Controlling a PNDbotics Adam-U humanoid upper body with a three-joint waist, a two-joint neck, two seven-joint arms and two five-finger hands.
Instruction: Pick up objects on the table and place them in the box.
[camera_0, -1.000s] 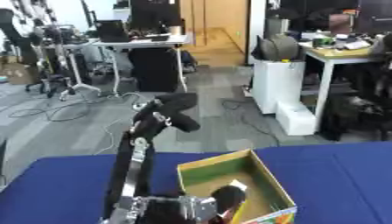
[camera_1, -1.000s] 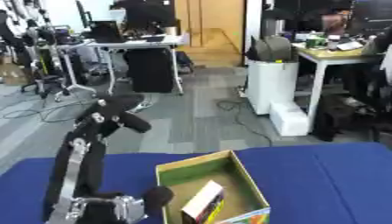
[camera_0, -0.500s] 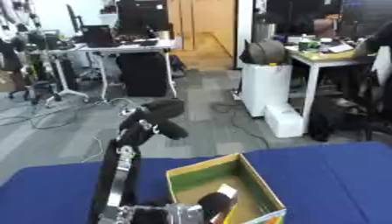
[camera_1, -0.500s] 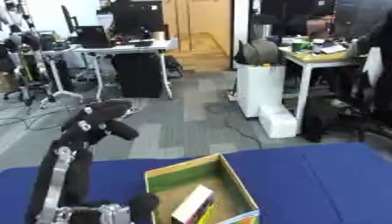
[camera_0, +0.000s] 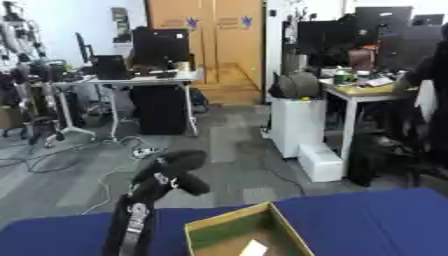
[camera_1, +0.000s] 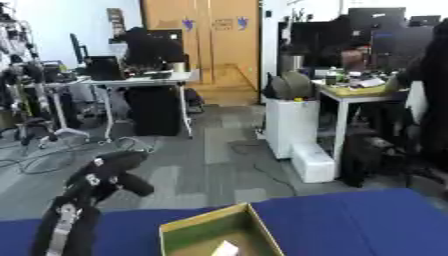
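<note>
Blue table (camera_0: 376, 220) with open box (camera_0: 229, 231) before a cluttered office; one hand partly in sight.

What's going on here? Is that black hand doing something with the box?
A robot's black left hand rises from the bottom edge beside an open cardboard box on a blue table. Something pale already lies inside the box. The hand is only partly in view, so what it is handling can't be seen.

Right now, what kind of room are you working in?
Most likely an office or lab workspace: desks with monitors stand behind, cables lie across the grey floor, and the box sits on a blue table.
</note>
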